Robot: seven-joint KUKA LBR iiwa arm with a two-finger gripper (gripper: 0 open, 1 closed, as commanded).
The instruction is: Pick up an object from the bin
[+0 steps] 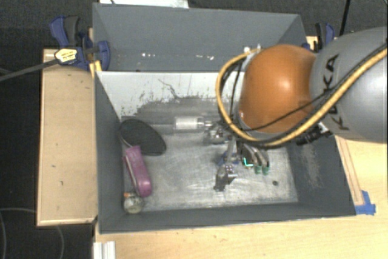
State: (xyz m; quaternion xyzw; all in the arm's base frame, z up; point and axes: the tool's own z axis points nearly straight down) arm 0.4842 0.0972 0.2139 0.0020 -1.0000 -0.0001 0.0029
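My gripper [225, 178] hangs below the arm's orange cover, low over the bin floor a little right of the middle. Its tip is close to the bare metal, with nothing visibly under it. The nearest loose thing is a small pale, clear cylinder [189, 124] lying on its side toward the back of the floor, up and to the left of the gripper and apart from it.
Along the bin's left wall lie a black oval pad [144, 136], a purple oblong thing [138, 170] just in front of it, and a small round greyish piece [133, 204] in the front left corner. The arm and its cover hang over the bin's right half.
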